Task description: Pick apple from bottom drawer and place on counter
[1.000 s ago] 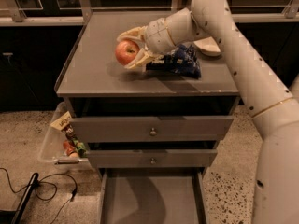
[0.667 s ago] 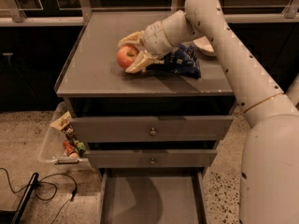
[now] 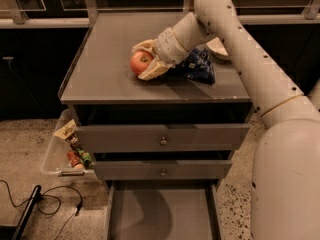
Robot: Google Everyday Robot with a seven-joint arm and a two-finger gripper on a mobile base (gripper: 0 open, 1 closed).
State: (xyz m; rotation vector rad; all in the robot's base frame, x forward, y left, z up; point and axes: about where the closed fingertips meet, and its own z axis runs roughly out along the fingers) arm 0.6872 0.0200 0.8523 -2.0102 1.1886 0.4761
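Apple [image 3: 141, 62]: red, pinched between cream fingers [image 3: 151, 72], middle of bench [image 3: 100, 79].
Gripper [image 3: 140, 63]: clamped round fruit, 9 o'clock of blue bag [image 3: 197, 66].
Bottom drawer [image 3: 160, 211]: open, 6 o'clock.

My arm [image 3: 240, 59] is smooth cream-white tubing, fat and rounded, with a row of small dark dots along it and a thin seam ring lower down. A ringed wrist [image 3: 172, 44] leads to my yellowish jaws, over the worktop's [image 3: 110, 69] middle.
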